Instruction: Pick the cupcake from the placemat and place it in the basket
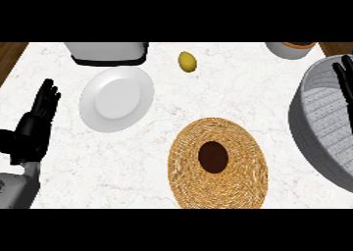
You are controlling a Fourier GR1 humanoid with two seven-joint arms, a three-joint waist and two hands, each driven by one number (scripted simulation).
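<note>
The cupcake [213, 157], a dark brown round seen from above, sits in the middle of the round woven placemat [219, 164] at the counter's lower centre. The grey basket [313, 122] stands at the right edge, partly cut off by the view. My right hand [351, 90] shows over the basket's inside, fingers straight and pointing away from me, open and holding nothing. My left hand [33, 128] rests open at the far left, fingers up, well away from the placemat.
A white plate [118, 99] lies left of centre, above the placemat. A yellow lemon [187, 61] is near the back. A white appliance [107, 53] stands at the back left, and a white pot [291, 49] at the back right.
</note>
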